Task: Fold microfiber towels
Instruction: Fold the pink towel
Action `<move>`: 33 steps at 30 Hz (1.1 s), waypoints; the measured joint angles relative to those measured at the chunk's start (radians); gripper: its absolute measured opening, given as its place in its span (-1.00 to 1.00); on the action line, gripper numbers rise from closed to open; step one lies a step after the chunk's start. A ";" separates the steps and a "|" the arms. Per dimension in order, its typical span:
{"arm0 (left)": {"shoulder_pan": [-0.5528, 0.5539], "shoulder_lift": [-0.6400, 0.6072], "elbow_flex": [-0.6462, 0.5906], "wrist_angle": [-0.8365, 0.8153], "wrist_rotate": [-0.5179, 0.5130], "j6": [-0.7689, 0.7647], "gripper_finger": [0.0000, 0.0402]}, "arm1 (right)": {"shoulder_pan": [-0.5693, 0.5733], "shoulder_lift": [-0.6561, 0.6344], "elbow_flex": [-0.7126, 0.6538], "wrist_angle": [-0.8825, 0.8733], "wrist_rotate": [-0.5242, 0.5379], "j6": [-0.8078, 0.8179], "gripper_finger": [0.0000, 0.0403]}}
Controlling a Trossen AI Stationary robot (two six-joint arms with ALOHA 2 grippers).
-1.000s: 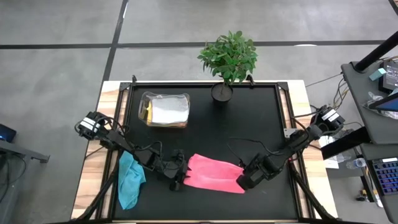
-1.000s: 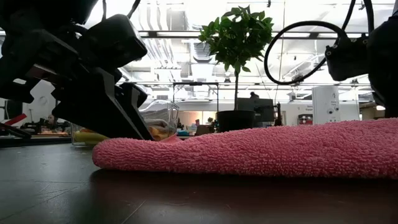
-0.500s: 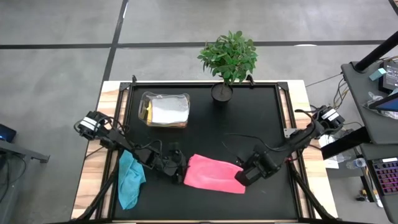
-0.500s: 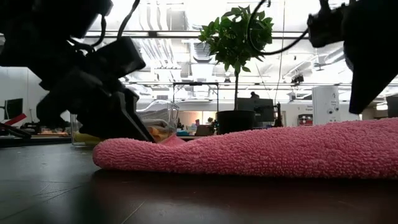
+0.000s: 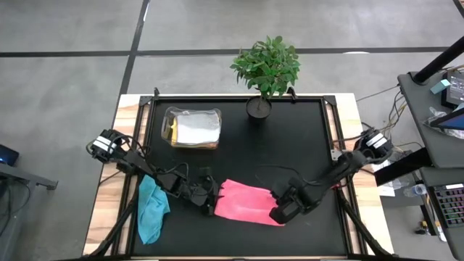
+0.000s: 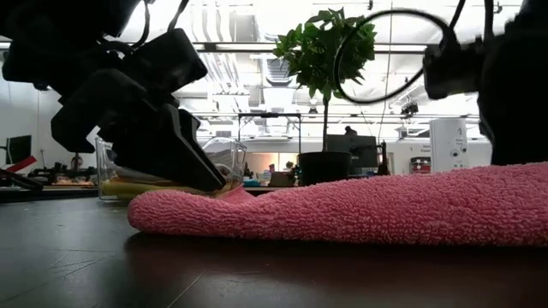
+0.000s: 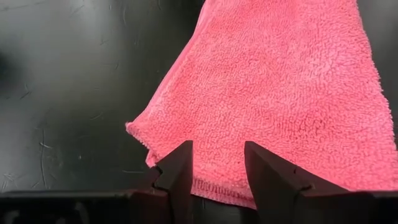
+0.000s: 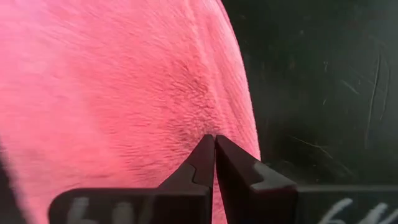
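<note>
High view first: the black table [image 5: 290,138] carries everything, and I place things relative to the potted plant [image 5: 265,69] at its far edge. Well nearer the camera side from the plant lies the pink towel [image 5: 246,202], the largest piece of cloth in play, spread flat in a rough rectangle. Off to the left of it, just inside the table's edge, the teal towel [image 5: 151,209] lies crumpled. Just left of the plant's pot stands the clear plastic box [image 5: 191,127], with pale and yellow cloth inside.

The pink towel looks thick, looped and limp. I judge it light, soft and not slippery, likely to sag and drape wherever it is unsupported, with nothing fragile about it. A pinch at a corner or along the hemmed edge should hold best, since the pile in the middle gives little to bite on.

The left gripper [image 7: 217,163] sits at the towel's left end, on the side away from the plant, its fingers [image 7: 179,171] apart and straddling the hem, with nothing clamped between them. The right gripper [image 8: 214,158] is at the towel's right end, its tips pressed together down on the cloth near the edge; whether any fabric is caught between them I cannot tell.
</note>
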 joint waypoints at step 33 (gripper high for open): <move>0.033 -0.031 0.000 0.024 -0.111 0.046 -0.36 | -0.033 -0.028 0.133 -0.067 0.010 -0.310 -0.96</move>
